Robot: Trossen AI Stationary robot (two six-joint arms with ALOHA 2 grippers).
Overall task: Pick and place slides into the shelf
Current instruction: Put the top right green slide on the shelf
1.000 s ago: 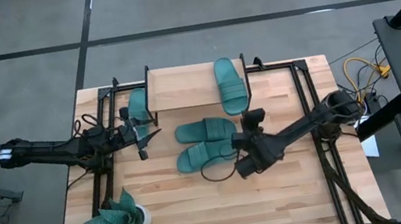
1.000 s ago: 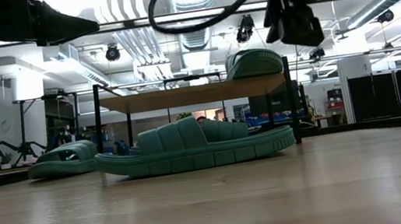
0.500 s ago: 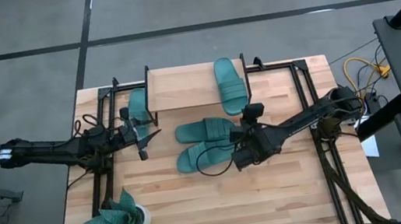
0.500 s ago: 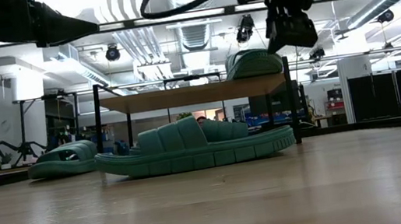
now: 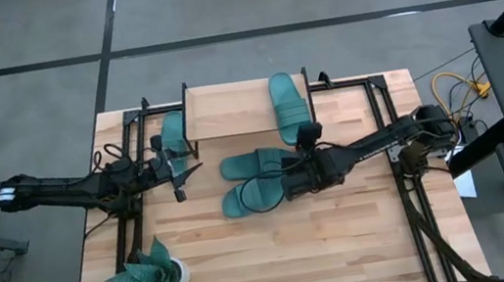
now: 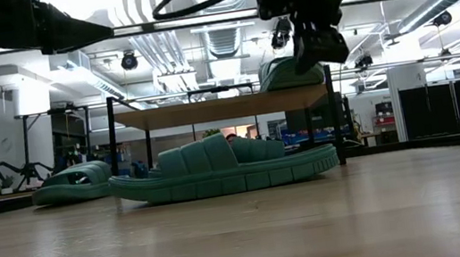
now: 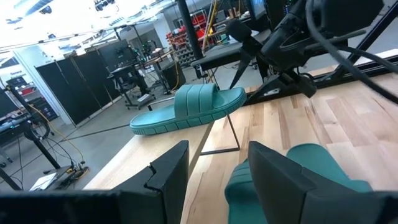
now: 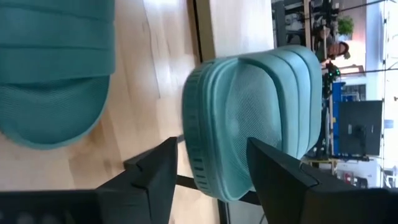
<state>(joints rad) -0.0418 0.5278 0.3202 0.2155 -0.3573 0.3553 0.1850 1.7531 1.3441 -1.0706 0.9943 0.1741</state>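
Teal slides: one [image 5: 291,106] lies on the shelf [image 5: 228,110], one [image 5: 173,132] beside its left end, two [image 5: 257,163] on the table. The right gripper [image 5: 290,183] hangs spread at the near end of the shelf's slide; the left gripper [image 5: 178,174] hangs spread, empty, beside the shelf.

Your light wooden tabletop [image 5: 345,237] carries three teal rubber slides [image 5: 259,179], a potted teal plant [image 5: 152,274], and the plank-topped shelf [image 5: 228,110].

One slide [image 5: 290,106] on the shelf [image 5: 228,111], two before it.
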